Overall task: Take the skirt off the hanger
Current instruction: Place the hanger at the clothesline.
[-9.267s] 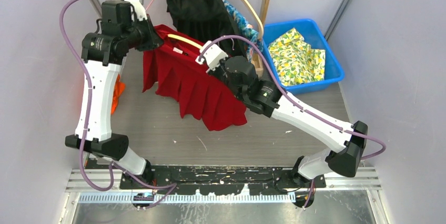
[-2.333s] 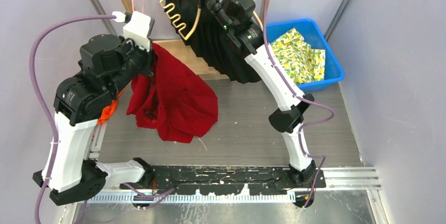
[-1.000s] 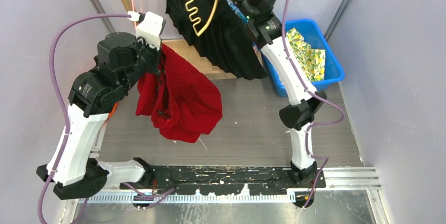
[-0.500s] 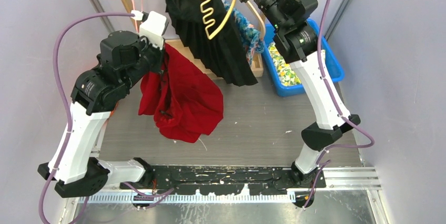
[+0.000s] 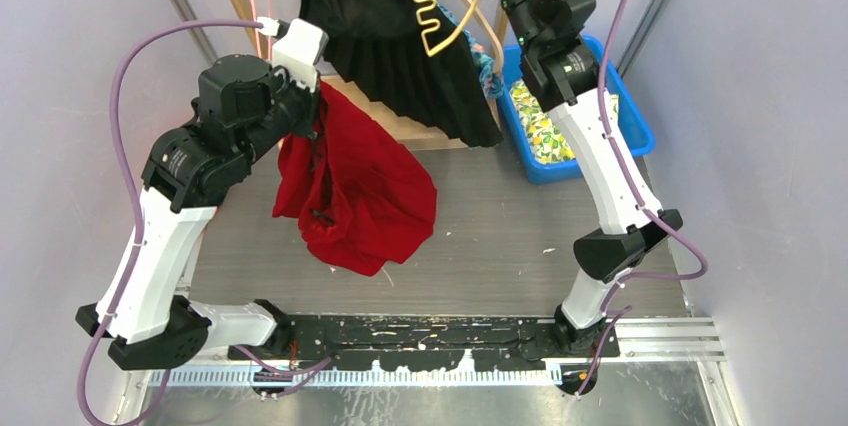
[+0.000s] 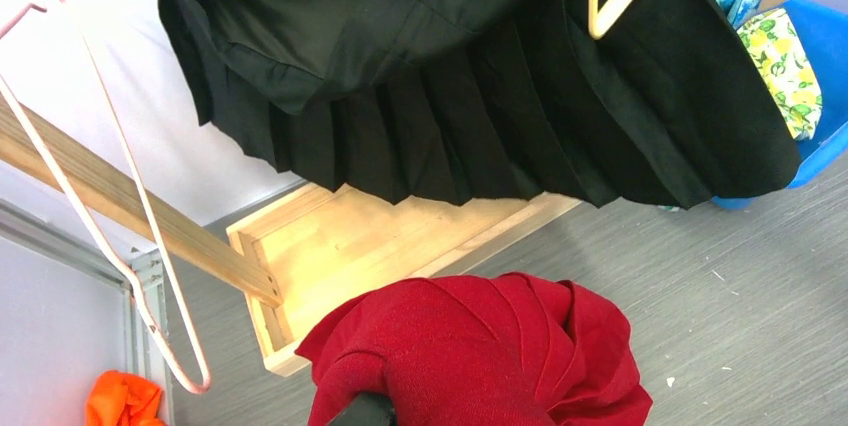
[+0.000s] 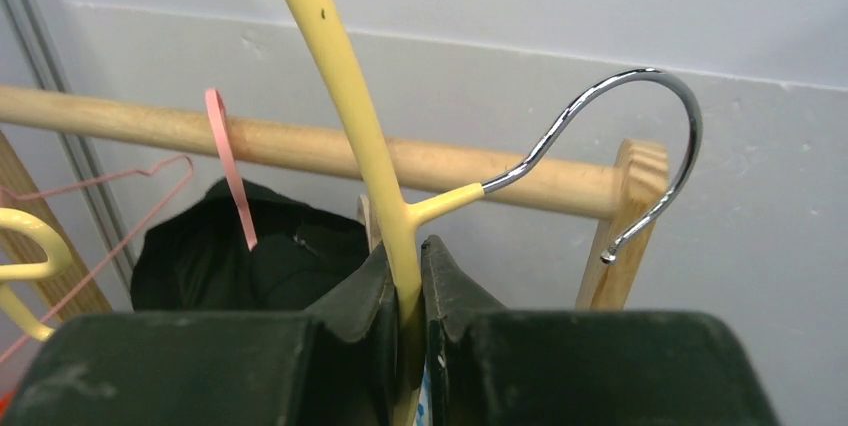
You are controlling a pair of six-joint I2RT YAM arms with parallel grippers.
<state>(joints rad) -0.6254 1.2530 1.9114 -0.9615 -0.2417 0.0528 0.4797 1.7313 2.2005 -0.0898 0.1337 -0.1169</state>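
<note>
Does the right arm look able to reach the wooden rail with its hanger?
Probably yes: the right pincer grips the yellow hanger, whose metal hook sits by the rail, nothing visibly between.

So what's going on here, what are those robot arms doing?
The left hand is shut on a red skirt, which dangles in a bunch over the table with no hanger in it. The right hand is pinching a bare yellow hanger and holding it up high, with its metal hook by the wooden rail, close to a black skirt hanging there. So the skirt is already off the hanger.
</note>
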